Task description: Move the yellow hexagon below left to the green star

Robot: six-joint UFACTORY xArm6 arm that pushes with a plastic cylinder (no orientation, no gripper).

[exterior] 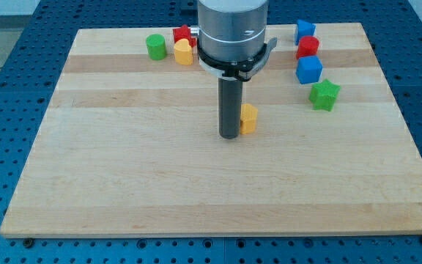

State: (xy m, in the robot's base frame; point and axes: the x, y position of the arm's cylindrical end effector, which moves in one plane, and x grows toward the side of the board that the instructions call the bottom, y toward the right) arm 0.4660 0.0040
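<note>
The yellow hexagon [249, 118] lies near the middle of the wooden board [123, 183]. My tip [230, 136] rests on the board directly at the hexagon's left side, touching or nearly touching it. The green star [324, 94] lies to the right and slightly above the hexagon, about a hundred pixels away. The rod hides part of the hexagon's left face.
A blue cube [309, 70], a red block [308, 47] and a blue block [305, 30] stand in a column above the green star. At the top left lie a green cylinder [155, 47], a yellow block [184, 52] and a red block [183, 34].
</note>
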